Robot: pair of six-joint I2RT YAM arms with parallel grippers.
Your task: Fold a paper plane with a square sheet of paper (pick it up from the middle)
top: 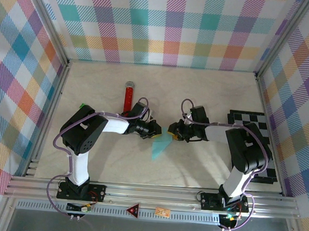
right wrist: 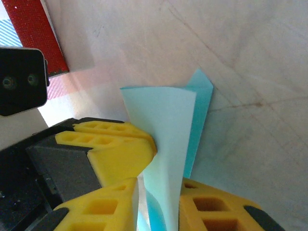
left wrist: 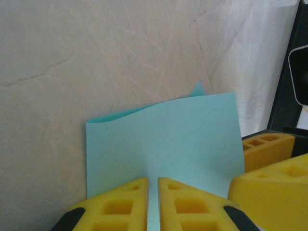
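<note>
Square sheet of paper [top: 161,144] | left pincer [left wrist: 153,192] clamps it | right pincer [right wrist: 159,202] (grip unclear) | red tube [top: 128,96] nearby

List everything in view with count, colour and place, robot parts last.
paper sheet: one, light cyan, folded, mid-table
tube: one, red glittery, lying on the table left of centre, beyond the paper sheet
checkered board: one, black and white, right side of the table
table: one, pale beige marbled
walls: three, pastel plaid, around the table
rail: one, silver, near edge
left claw: one, yellow fingers, shut on the paper sheet
right claw: one, yellow fingers either side of the paper sheet, grip unclear
</note>
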